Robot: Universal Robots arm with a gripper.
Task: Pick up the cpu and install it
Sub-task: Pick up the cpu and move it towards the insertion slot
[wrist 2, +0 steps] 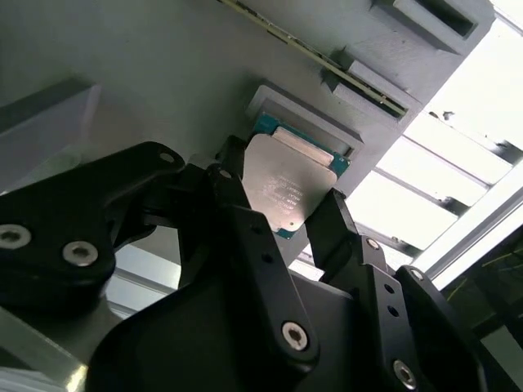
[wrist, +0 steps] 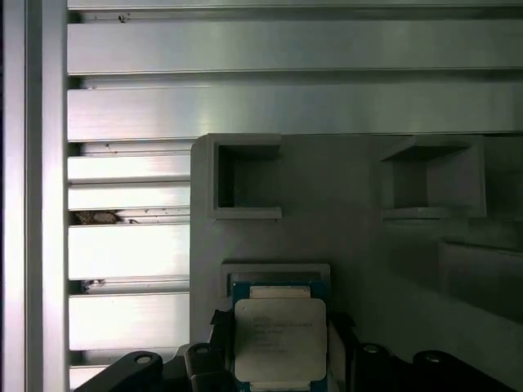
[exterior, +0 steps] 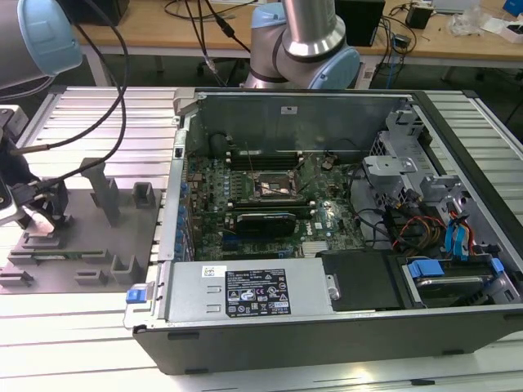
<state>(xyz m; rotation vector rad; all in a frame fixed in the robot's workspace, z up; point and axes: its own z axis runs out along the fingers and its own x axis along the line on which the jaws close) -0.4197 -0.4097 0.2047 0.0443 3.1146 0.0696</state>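
in both wrist views the gripper is clenched on the cpu – one black finger presses on one edge of the chip and the other finger on the opposite edge. the silvery top of the cpu faces the cameras, and a thin green rim shows around it. the chip is at a shallow framed recess of the grey tray; i cannot tell if it rests in the recess or is lifted a little above it. beyond the recess, in the first wrist view, two square open pockets stand on the tray, and after them comes the ribbed aluminium table.

in the exterior view the gripper is low over the tray, at the exterior view's left edge. well apart from it, toward the exterior view's right, lies the open computer case with the motherboard inside – the socket frame sits near the board's middle. behind the case stands the arm's base, and further back wooden desks with cables.
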